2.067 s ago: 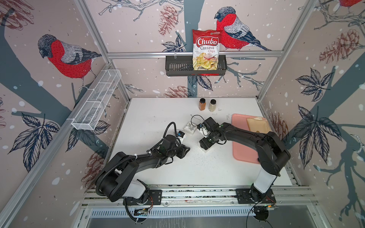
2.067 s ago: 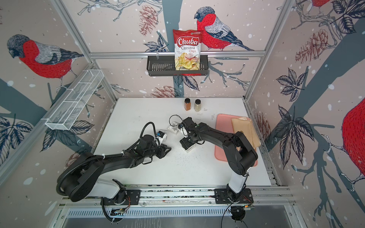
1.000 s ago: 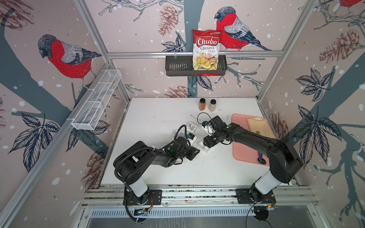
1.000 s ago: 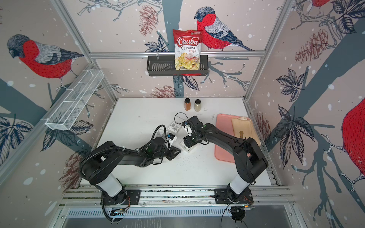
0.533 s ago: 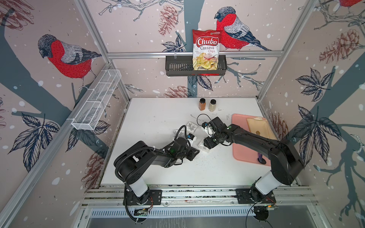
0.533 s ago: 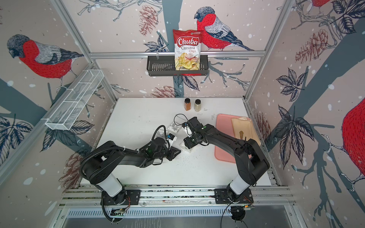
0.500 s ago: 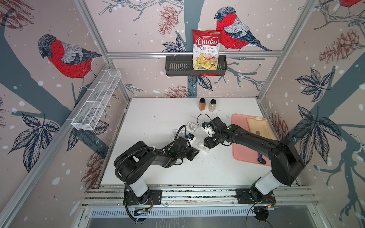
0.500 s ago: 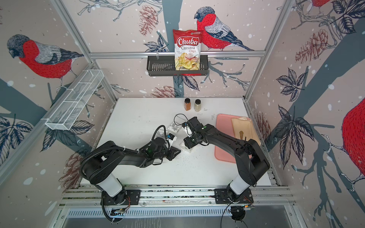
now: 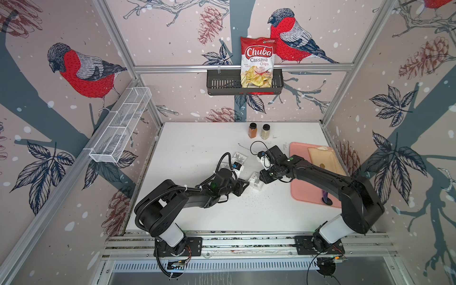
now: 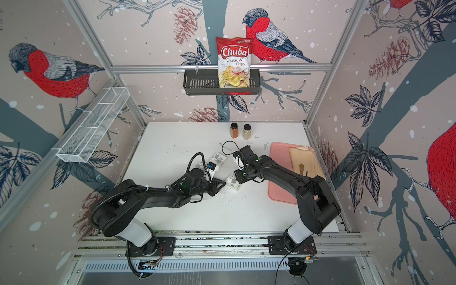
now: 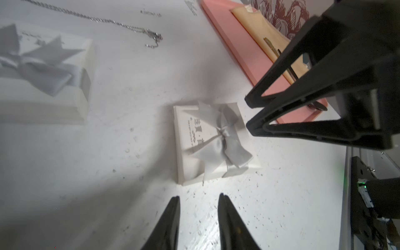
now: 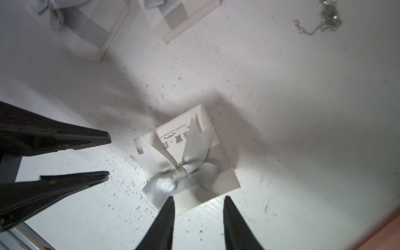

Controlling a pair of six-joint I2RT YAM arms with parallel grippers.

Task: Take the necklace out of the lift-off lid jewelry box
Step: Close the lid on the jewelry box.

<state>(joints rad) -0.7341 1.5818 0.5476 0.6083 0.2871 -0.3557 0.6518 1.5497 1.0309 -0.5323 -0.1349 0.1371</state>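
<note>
Readable print
Chip bag (image 9: 257,61) in the wall basket (image 9: 222,85) reads "Chuba Cassava Chips"; jewelry box (image 11: 214,140) lid carries printed characters, too blurred to read.

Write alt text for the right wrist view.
A white jewelry box with a silver bow, lid on, sits just ahead of the open, empty right gripper. The left gripper, open, points at it; a silver chain lies farther off.

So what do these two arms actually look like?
The left arm and right arm are matte black with white base segments. The left gripper and right gripper each have two slim, pointed black fingers. Black cables loop at the wrists; a green light glows.
</note>
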